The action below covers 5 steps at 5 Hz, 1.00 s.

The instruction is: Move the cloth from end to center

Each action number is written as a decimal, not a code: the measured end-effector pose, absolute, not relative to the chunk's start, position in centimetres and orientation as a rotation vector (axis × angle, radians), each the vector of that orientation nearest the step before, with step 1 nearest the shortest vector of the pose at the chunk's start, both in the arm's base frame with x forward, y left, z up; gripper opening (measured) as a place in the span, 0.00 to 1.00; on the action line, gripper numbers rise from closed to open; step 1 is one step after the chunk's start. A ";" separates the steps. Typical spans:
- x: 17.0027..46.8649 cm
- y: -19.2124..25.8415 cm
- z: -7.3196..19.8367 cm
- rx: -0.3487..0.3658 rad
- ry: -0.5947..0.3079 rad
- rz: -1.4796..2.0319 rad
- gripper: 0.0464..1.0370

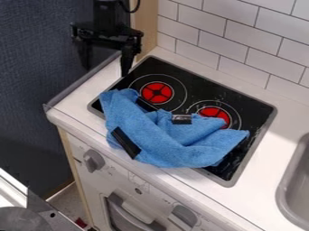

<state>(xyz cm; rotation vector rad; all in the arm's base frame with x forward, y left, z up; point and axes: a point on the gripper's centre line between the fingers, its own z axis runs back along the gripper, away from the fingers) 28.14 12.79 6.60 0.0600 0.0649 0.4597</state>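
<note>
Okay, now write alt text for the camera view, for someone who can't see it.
A crumpled blue cloth with black patches lies across the front of a black stovetop with red burners, spilling onto the white counter. A robot gripper, open and empty, hangs at the stovetop's upper left; a grey sink is at right.

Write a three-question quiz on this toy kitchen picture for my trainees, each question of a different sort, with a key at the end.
1. True or false: the blue cloth covers part of the black stovetop.

2. Multiple choice: what colour are the centres of the burners?
A) green
B) red
C) white

3. Fill in the missing word: the gripper has its jaws ____, with no cloth between them.

Key: 1 true; 2 B; 3 open.
</note>
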 end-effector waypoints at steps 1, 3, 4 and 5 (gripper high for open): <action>27.7 12.4 5.6 0.053 0.111 0.481 0.96; 27.3 8.6 6.4 0.048 0.237 0.834 0.96; 27.7 5.9 6.6 0.060 0.254 1.059 0.96; 27.9 3.2 6.1 -0.028 0.205 1.301 0.96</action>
